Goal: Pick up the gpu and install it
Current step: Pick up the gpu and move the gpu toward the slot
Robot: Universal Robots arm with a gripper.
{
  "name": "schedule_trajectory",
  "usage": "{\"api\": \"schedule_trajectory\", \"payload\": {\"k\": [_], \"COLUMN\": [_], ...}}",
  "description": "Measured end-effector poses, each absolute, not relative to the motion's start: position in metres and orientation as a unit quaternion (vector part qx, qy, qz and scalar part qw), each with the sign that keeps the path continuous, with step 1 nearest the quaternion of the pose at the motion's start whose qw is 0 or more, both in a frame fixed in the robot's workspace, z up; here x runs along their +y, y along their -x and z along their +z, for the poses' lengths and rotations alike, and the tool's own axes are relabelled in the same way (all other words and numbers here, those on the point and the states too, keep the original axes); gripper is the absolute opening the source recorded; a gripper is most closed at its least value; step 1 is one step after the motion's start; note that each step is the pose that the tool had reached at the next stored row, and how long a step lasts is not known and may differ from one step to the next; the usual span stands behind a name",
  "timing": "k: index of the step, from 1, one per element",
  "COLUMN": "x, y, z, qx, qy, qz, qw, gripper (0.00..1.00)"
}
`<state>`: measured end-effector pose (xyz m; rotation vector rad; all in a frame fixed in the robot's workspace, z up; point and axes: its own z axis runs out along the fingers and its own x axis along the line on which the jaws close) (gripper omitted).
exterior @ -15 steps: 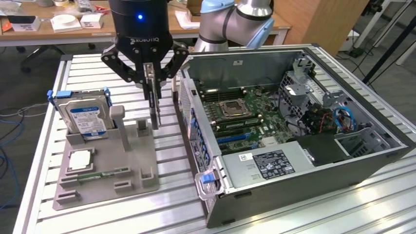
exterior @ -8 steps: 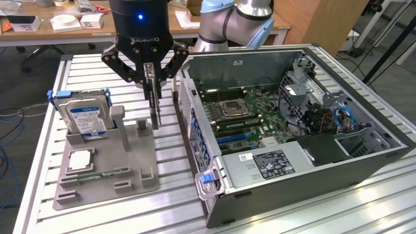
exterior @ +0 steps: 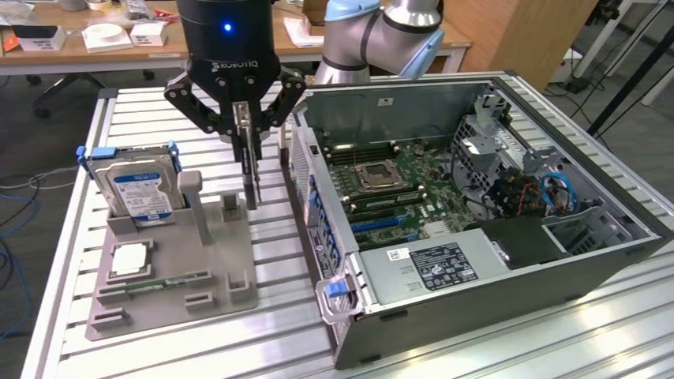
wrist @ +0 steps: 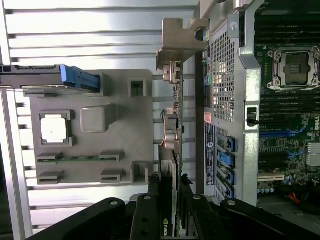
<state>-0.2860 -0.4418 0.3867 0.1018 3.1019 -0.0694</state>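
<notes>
**Exterior view:** We see the robot arm (exterior: 380,31) reaching down over a slatted metal surface (exterior: 74,260). Its black tool (exterior: 251,133) pinches a graphics card (exterior: 251,174) between its fingers. The card hangs upright and edge-on, a thin dark slat. Its lower end is near the edge of a grey holder (exterior: 200,268), on the side facing the open computer case (exterior: 495,324). We cannot tell whether that end touches the holder. A hard drive (exterior: 142,193) with a blue-and-white label stands upright at the far end of the holder. A square processor chip (exterior: 129,259) lies flat nearer the camera, and a narrow green memory stick (exterior: 158,284) lies just beside it. The case lies on its side on the exterior view's right, with its main board (exterior: 384,181) exposed.

**Wrist view:** We look down along the tool (wrist: 171,192), whose fingers (wrist: 156,200) press on either face of the graphics card (wrist: 170,145). The card runs away from the camera to its silvery bracket (wrist: 180,40). It sits between the holder (wrist: 125,135) and the perforated wall of the computer case (wrist: 222,75), apart from the holder's slots. On the holder we see the processor chip (wrist: 54,128), the memory stick (wrist: 80,158) and the hard drive (wrist: 35,80) from above. The main board (wrist: 290,100) shows inside the case, and the slatted surface (wrist: 100,35) lies beyond the holder.
</notes>
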Motion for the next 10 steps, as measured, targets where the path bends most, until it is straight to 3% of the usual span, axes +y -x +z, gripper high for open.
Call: {"api": "schedule_trajectory", "payload": {"k": [10], "x": [-0.4418], "y": [0.2775], "z": [0.3866], "qx": [0.999], "qy": [-0.033], "qz": [-0.022], "qw": [0.019], "gripper": [0.26]}}
